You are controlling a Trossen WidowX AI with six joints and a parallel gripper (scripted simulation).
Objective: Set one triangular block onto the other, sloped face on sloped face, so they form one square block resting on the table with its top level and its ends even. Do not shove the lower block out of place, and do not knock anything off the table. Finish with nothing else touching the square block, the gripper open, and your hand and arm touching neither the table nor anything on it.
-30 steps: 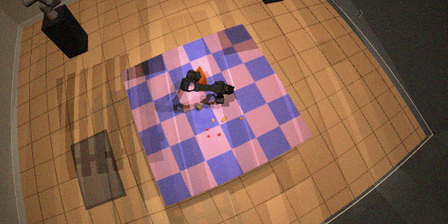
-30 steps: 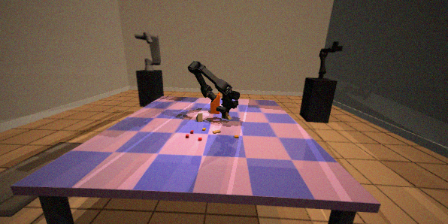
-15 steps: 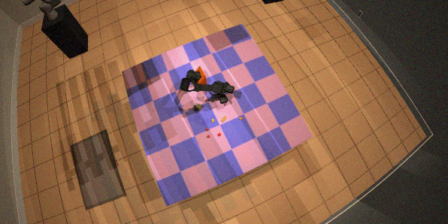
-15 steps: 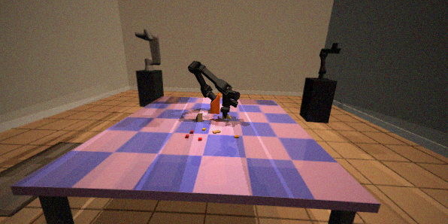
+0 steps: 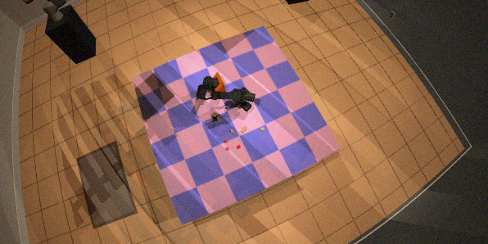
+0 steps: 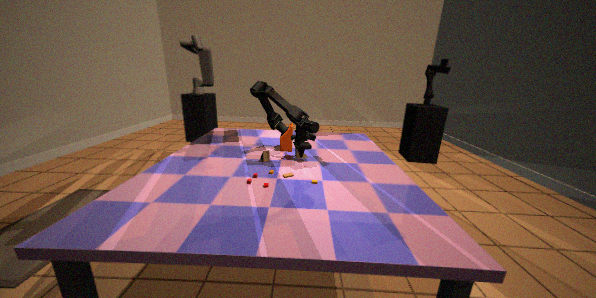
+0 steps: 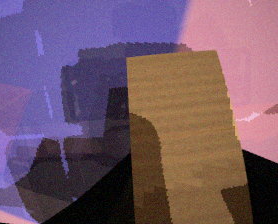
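One triangular block (image 7: 190,110) (image 6: 298,156), wood-coloured, is held in my gripper (image 6: 302,152). In the wrist view it fills the lower middle as a long face between the dark fingers, its near end cut off by the frame. My gripper is shut on it, pointing down low over the table, and the arm mostly hides it in the top view. Whether the block touches the table, I cannot tell. The other triangular block (image 5: 215,116) (image 6: 265,156), brownish, stands on the table to the left of the gripper, apart from it. Its slope is too small to make out.
On the checkered table (image 5: 282,141) (image 6: 300,232), an orange piece (image 5: 219,83) (image 6: 286,141) stands beside the arm's base. In front of the blocks lie small yellow-orange pieces (image 5: 244,129) (image 6: 314,182) and red pieces (image 5: 238,146) (image 6: 266,185).
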